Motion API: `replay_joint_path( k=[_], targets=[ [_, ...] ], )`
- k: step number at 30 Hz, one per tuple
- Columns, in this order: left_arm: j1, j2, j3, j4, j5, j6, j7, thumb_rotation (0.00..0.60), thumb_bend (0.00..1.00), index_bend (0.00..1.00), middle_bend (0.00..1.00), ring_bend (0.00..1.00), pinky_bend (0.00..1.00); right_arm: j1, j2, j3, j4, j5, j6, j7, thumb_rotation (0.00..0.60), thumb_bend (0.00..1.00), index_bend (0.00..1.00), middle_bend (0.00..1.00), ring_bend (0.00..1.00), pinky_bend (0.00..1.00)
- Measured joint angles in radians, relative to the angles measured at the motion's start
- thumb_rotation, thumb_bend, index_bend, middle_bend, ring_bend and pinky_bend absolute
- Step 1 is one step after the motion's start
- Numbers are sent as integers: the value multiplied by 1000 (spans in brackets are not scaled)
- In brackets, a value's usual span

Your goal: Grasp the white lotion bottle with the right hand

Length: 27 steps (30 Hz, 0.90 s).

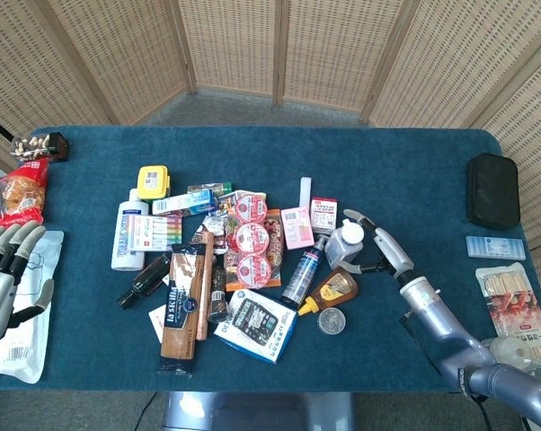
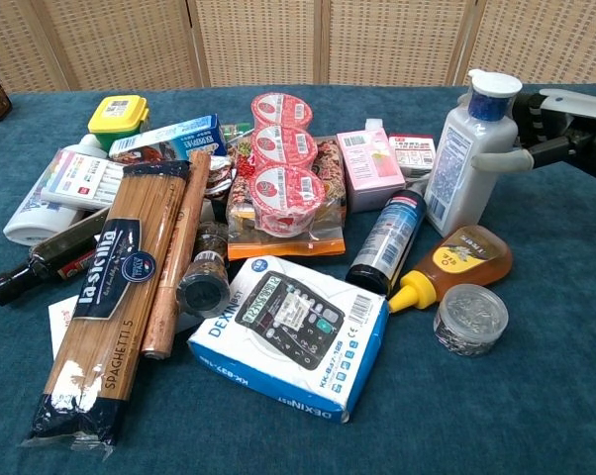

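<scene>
One blue table [image 1: 414, 162] carried everything, its far side and right half mostly bare cloth, and a dense heap of goods lay left of the white lotion bottle [image 1: 345, 242]. Largest in that heap was the spaghetti pack [image 2: 115, 297], well left of the bottle and reaching toward the near edge; its lower end was dark and hard to read. Next, the calculator box [image 2: 293, 333] lay flat, left of and nearer than the bottle. The right arm was cut off by the frame edge in the chest view, only the right hand [image 2: 550, 134] showing there. It reached in from the bottle's right side, one finger laid against the bottle's shoulder and another curving behind the neck; whether the far-side fingers pressed the wall could not be told, so a firm hold was unconfirmed. The bottle stood upright at the heap's right edge, open cloth to its right and behind. A honey bottle [image 2: 456, 262] lay on its side just in front, a dark spray bottle [image 2: 387, 240] just left. A small round tin [image 2: 469, 319] sat nearer still. The left hand [image 1: 3, 278] hung released, fingers spread, far left of the bottle at the table's edge.
</scene>
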<state>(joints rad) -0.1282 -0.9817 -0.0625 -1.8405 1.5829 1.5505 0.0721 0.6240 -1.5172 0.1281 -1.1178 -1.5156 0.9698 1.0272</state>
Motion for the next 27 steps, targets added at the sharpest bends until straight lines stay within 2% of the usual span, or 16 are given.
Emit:
replay_joint_path(
  k=[6, 10, 13, 15, 16, 18, 20, 22, 27],
  targets=[
    [16, 3, 4, 8, 0, 17, -12, 533, 516, 0, 19, 16, 0, 31, -21, 8, 15, 13, -29, 6, 536, 231, 0, 0, 0, 0],
    [27, 6, 4, 16, -4, 30, -22, 536, 515, 0, 20, 16, 0, 39, -50, 14, 31, 27, -33, 13, 586, 239, 0, 0, 17, 10],
    [31, 9, 5, 19, -5, 34, -27, 534, 516, 0, 20, 16, 0, 49, -70, 21, 53, 36, -37, 14, 600, 261, 2, 58, 204, 166],
    [35, 10, 5, 21, -5, 38, -30, 531, 516, 0, 19, 16, 0, 55, -81, 29, 64, 46, -37, 13, 600, 297, 114, 231, 458, 396],
    [37, 10, 5, 23, -6, 40, -32, 531, 516, 0, 19, 16, 0, 56, -85, 34, 67, 51, -36, 13, 600, 320, 224, 357, 589, 503],
    [41, 8, 5, 28, -9, 44, -37, 531, 515, 0, 20, 15, 0, 56, -97, 47, 78, 65, -26, 11, 600, 373, 406, 599, 780, 642],
    [45, 7, 5, 33, -12, 46, -42, 532, 515, 0, 20, 16, 0, 55, -104, 54, 88, 75, -20, 9, 600, 424, 505, 753, 896, 712],
    [47, 5, 5, 38, -16, 46, -46, 534, 515, 0, 20, 16, 0, 51, -105, 55, 91, 82, -18, 5, 600, 457, 544, 818, 963, 736],
    [45, 1, 3, 50, -20, 39, -56, 533, 517, 0, 20, 16, 0, 37, -98, 62, 75, 90, 14, -12, 600, 492, 575, 848, 999, 735]
  ],
)
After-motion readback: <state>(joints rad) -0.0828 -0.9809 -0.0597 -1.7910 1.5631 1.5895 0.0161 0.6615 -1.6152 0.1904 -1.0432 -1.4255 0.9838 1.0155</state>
